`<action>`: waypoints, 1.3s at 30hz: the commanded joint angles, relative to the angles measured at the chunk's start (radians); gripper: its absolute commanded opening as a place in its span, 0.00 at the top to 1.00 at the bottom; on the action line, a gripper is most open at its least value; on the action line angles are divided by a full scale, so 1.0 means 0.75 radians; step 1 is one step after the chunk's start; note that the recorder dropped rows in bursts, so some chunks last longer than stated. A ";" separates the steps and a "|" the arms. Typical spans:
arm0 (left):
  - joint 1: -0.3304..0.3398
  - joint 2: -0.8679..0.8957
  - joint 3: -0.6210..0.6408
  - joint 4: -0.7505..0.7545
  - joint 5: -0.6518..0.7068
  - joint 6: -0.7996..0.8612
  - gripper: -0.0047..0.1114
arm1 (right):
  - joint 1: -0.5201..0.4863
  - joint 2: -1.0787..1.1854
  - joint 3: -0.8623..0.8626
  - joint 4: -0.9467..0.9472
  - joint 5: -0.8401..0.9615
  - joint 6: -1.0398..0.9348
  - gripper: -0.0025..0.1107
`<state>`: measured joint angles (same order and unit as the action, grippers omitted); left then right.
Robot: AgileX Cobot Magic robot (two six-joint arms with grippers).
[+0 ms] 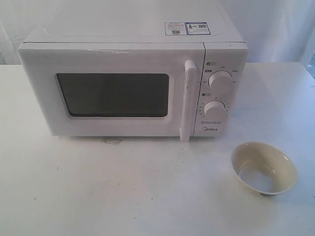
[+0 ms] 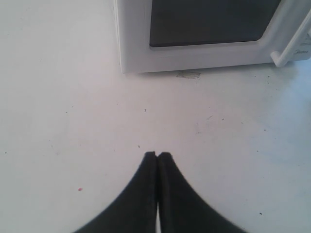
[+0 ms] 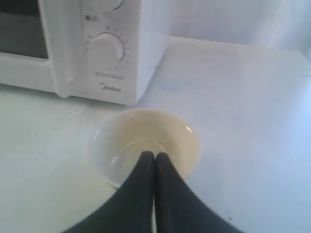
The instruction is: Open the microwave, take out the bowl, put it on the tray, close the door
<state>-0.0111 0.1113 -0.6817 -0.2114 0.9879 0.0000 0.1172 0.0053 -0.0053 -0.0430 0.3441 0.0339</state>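
The white microwave point(image 1: 133, 83) stands at the back of the table with its door point(image 1: 113, 93) closed and the bar handle point(image 1: 187, 101) upright beside the dark window. The cream bowl point(image 1: 264, 168) rests upright on the table to the front right of the microwave, outside it. My right gripper point(image 3: 155, 155) is shut and empty, hovering in front of the bowl point(image 3: 141, 131). My left gripper point(image 2: 158, 154) is shut and empty above bare table, in front of the microwave's point(image 2: 204, 53) left front corner. Neither arm shows in the exterior view. No tray is in view.
Two round knobs point(image 1: 220, 82) sit on the control panel right of the handle. A small scrap of tape point(image 1: 112, 141) lies under the door's lower edge. The white table point(image 1: 123, 187) stretches in front; a white curtain hangs behind.
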 commanded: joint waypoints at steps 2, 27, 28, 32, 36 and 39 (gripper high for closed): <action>-0.002 -0.008 0.009 -0.011 -0.001 0.000 0.96 | -0.181 -0.007 0.007 -0.006 0.004 -0.006 0.98; -0.002 -0.008 0.009 -0.011 -0.001 0.000 0.96 | -0.290 -0.007 0.007 -0.006 0.004 -0.007 0.98; -0.002 -0.008 0.009 -0.011 -0.001 0.000 0.96 | -0.290 -0.007 0.007 -0.006 0.004 -0.007 0.98; -0.002 -0.008 0.009 -0.011 -0.001 0.000 0.96 | -0.290 -0.007 0.007 -0.006 0.004 -0.007 0.98; -0.002 -0.008 0.009 -0.011 -0.001 0.000 0.96 | -0.290 -0.007 0.007 -0.006 0.004 -0.007 0.98; -0.002 -0.008 0.009 -0.011 -0.001 0.000 0.96 | -0.290 -0.007 0.007 -0.006 0.004 -0.007 0.98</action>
<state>-0.0111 0.1113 -0.6817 -0.2114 0.9879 0.0000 -0.0954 0.0053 -0.0053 -0.0430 0.3458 0.0339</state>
